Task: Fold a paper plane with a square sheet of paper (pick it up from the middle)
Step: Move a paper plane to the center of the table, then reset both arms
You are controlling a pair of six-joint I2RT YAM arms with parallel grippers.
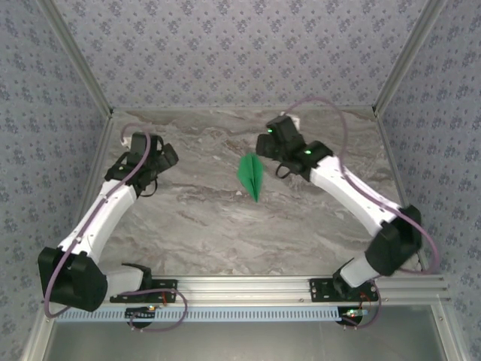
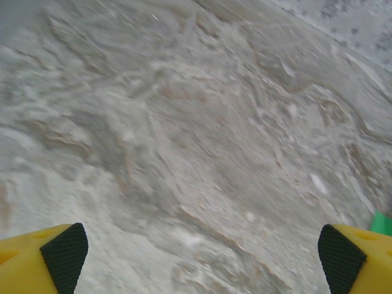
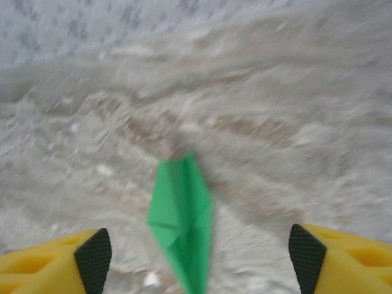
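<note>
On the marble table [image 1: 195,218], near centre, the paper plane [image 1: 250,175] was seen lying with its long axis run far-to-near, slightly tilted, and the longer taper pointed at the near edge. The right gripper [image 3: 199,257] was positioned at its far end, jaws spread wide, paper between them untouched. The left gripper [image 2: 202,257] was held well apart, jaws wide, empty.

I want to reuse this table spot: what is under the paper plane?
The paper plane appears to rest on the grey marbled table. Whatever lies directly beneath it is covered by the green paper.
</note>
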